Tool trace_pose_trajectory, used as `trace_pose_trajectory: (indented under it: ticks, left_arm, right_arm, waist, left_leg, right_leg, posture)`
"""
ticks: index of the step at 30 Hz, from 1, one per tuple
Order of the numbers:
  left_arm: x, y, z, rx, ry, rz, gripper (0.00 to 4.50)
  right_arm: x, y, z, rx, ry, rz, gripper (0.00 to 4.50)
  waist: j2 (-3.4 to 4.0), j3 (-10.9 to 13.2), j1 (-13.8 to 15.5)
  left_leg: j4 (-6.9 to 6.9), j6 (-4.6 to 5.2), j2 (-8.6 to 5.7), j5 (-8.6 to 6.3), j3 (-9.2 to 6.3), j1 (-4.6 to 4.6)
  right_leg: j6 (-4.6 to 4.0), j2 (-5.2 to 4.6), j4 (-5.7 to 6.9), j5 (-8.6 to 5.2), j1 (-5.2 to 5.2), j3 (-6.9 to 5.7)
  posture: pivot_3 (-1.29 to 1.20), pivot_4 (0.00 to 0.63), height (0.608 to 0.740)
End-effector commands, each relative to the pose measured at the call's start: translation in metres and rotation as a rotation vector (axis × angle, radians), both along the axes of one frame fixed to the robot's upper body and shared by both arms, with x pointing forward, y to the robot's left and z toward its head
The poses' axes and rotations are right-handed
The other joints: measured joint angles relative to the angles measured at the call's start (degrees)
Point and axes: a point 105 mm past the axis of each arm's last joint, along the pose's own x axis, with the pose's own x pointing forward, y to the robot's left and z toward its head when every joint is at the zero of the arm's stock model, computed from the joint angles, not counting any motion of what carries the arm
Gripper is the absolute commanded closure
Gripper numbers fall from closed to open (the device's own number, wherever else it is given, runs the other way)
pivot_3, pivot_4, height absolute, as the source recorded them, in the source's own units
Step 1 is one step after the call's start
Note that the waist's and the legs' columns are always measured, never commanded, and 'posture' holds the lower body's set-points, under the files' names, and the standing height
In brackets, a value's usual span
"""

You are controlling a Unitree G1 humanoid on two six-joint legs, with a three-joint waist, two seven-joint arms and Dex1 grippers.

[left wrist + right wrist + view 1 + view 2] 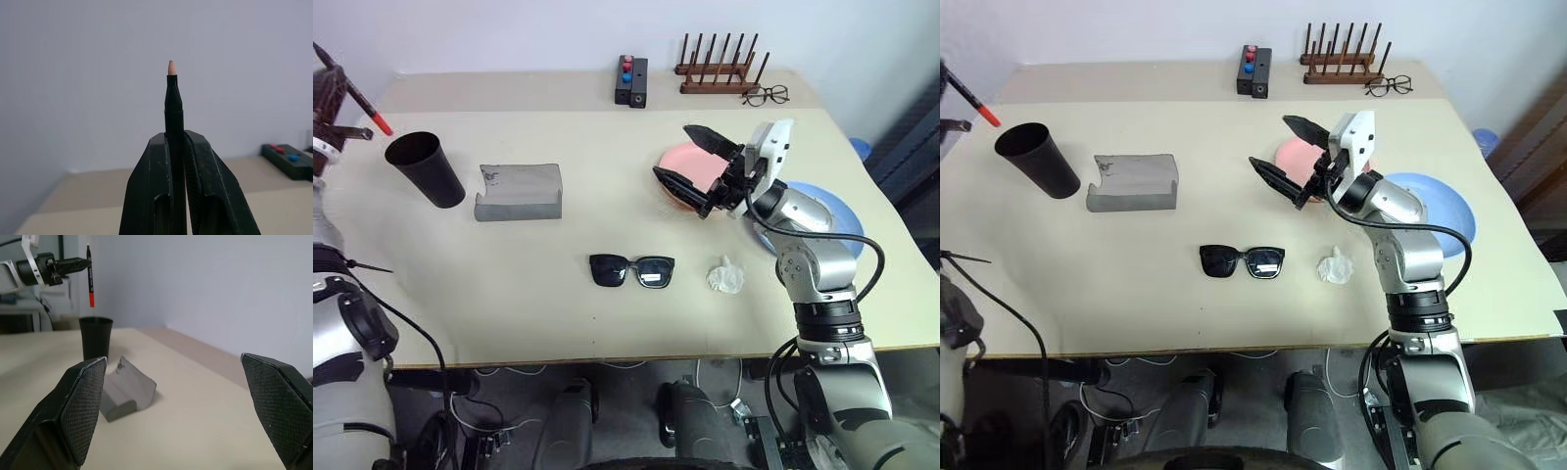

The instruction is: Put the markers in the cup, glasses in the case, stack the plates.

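Observation:
My left gripper [80,264] is shut on a black marker [90,279] whose red end points down, just above the rim of the tall black cup [426,168]. The same marker [173,107] rises between the shut fingers in the left wrist view. The grey case [519,191] lies right of the cup. Black sunglasses [632,270] rest mid-table near the front. My right gripper [677,154] hangs open and empty over the pink plate [690,166]; the light blue plate [832,211] lies behind that arm.
A crumpled white tissue [725,277] sits right of the sunglasses. At the table's back stand a black box with red and blue buttons [631,80], a wooden peg rack [717,69] and wire-framed spectacles [766,95].

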Motion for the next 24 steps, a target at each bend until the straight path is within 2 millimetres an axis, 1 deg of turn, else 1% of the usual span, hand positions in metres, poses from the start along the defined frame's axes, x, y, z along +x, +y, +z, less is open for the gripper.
trace_pose_trajectory:
  ticks: [1,5,12,24]
  left_arm:
    - [-0.01,0.012,0.011,-0.051,-0.071,0.021,4.47]
    - [-0.009,0.011,0.002,-0.029,-0.04,0.036,4.47]
    - [-0.001,0.006,-0.019,-0.017,0.036,0.045,4.47]
    - [0.007,-0.002,-0.036,-0.023,0.092,0.031,4.47]
  right_arm:
    - [-0.005,-0.001,0.009,0.002,-0.048,-0.002,0.0]
    - [-0.005,-0.001,0.01,-0.002,-0.053,-0.004,0.0]
    - [-0.006,-0.001,0.01,-0.004,-0.054,-0.008,0.0]
    - [-0.007,0.0,0.013,-0.002,-0.064,-0.008,0.0]
  waist:
    - [0.0,0.0,-0.11]
    - [0.0,0.0,-0.17]
    - [0.0,0.0,0.07]
    - [-0.01,0.0,0.0]
  left_leg:
    - [0.0,0.0,0.0,0.0,0.0,0.0]
    - [-0.01,0.0,0.0,0.0,0.0,0.02]
    - [0.0,0.0,0.0,0.0,0.01,0.01]
    - [-0.01,0.0,0.0,0.0,0.0,0.02]
  right_leg:
    - [0.0,0.0,0.0,0.0,0.0,0.0]
    - [0.0,0.0,0.01,0.0,0.0,0.0]
    - [0.0,0.0,-0.01,0.0,0.01,0.0]
    - [0.0,0.0,-0.01,0.0,0.02,0.0]
  posture:
    - [0.0,0.15,0.74]
    - [0.0,0.15,0.74]
    - [0.0,0.15,0.74]
    - [0.0,0.15,0.74]
